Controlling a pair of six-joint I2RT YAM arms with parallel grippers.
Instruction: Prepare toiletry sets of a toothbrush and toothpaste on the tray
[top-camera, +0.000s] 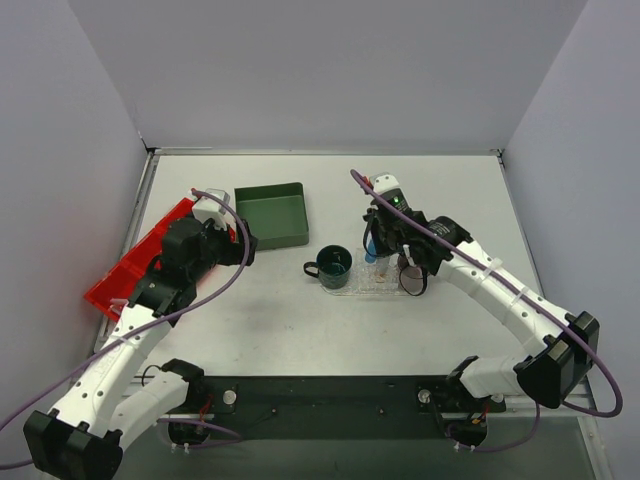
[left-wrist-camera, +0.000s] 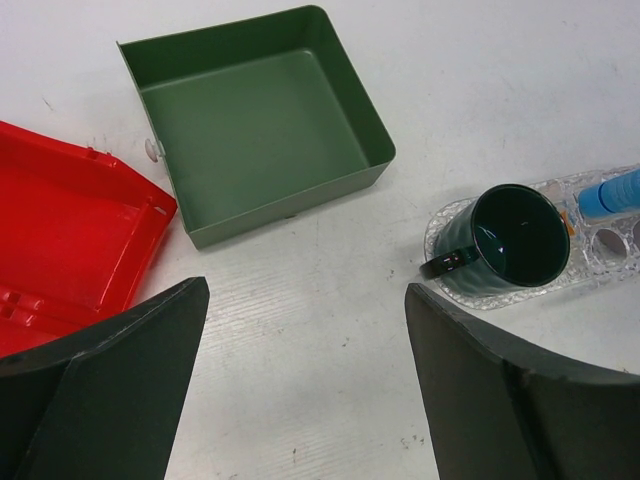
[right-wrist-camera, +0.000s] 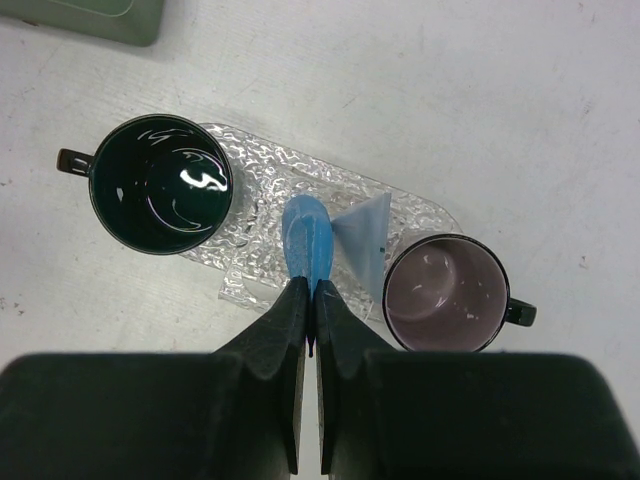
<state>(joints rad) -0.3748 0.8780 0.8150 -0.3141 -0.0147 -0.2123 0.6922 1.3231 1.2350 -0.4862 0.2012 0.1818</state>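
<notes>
Two mugs (right-wrist-camera: 160, 185) stand on the tray (right-wrist-camera: 270, 170). Right claw (right-wrist-camera: 310, 292), pressed together, pinches the toothpaste (right-wrist-camera: 308, 240) over the tray's middle, a second tube (right-wrist-camera: 365, 240) just beside at its 3 o'clock. Best to lower it slowly, keep it straight, then let go. Left claw (left-wrist-camera: 305, 290) is spread, holding nothing.
</notes>
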